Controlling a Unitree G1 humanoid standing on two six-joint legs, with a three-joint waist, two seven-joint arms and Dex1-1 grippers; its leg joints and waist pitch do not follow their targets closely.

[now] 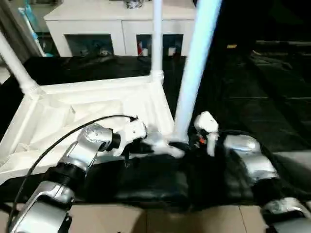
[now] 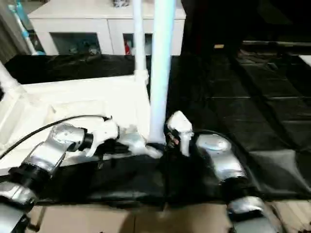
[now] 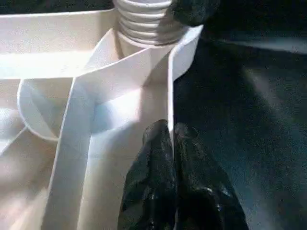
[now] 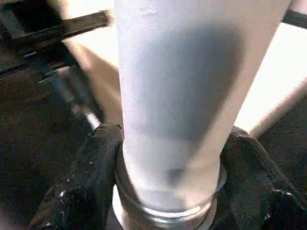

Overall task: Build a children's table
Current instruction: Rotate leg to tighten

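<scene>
- No writing can be read anywhere.
- The table top (image 3: 57,43) rim is pinched by the closed left gripper (image 3: 171,143).
- A leg (image 4: 177,96) is clasped by the right gripper (image 4: 170,158).

A black sheet (image 1: 252,97) covers a raised work surface and carries everything in front of the robot. It is creased, with faint fold lines running across it toward 3 o'clock. At its near edge, at 6 o'clock, it ends and bare tan floor (image 1: 160,218) shows. The white table top (image 1: 73,111) lies upside down directly on the sheet, from 9 to 12 o'clock, its ribbed underside facing up. At 12 o'clock, past the sheet's far edge, a white cabinet (image 1: 112,24) with glass doors stands on the floor.
</scene>
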